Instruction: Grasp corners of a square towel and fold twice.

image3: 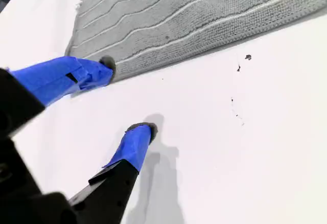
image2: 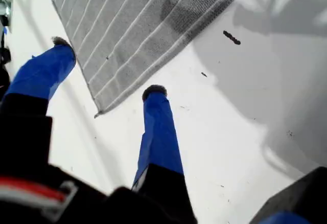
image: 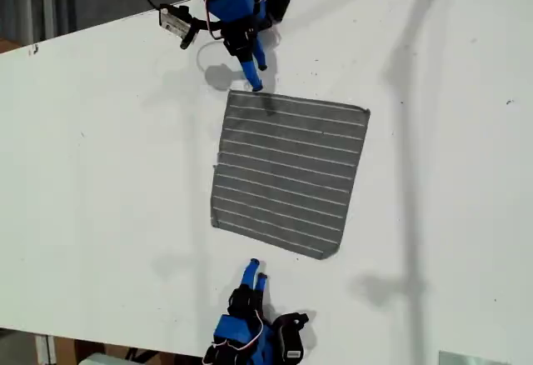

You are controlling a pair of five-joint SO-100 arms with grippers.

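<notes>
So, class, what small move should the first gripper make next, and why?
Probably move my first gripper and close it on the corner of the square towel. The jaws stand open near the towel's edge, well short of that corner, which lies flat on the table and ungrasped, and the towel is not yet folded.

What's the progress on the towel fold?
Done: nothing. The dark grey, white-striped square towel lies flat and unfolded on the white table. In hand: my first gripper is open, near one towel edge, holding nothing. My second gripper is open beside the opposite edge, holding nothing. Left: both grasps and both folds.
</notes>
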